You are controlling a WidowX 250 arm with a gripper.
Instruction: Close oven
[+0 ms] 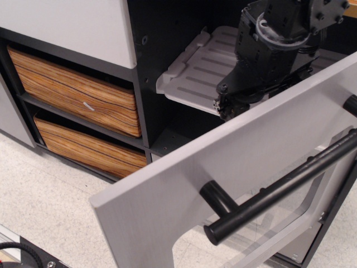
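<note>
The oven's brushed-grey door [184, 184] hangs open, swung out toward the camera and filling the lower right. Its thick black bar handle [279, 190] runs across the outer face, and the clear window [279, 237] sits below it. Inside the dark oven cavity lies the white ribbed rack [195, 70]. My black gripper [230, 107] reaches down from the top right, just behind the door's upper edge and over the rack's front. The door edge hides its fingertips, so I cannot tell whether it is open or shut.
Two wood-grain drawers [72, 92] [89, 146] are stacked in the dark frame to the left of the oven. A white panel [72, 22] sits above them. Speckled light floor [44, 201] lies in front.
</note>
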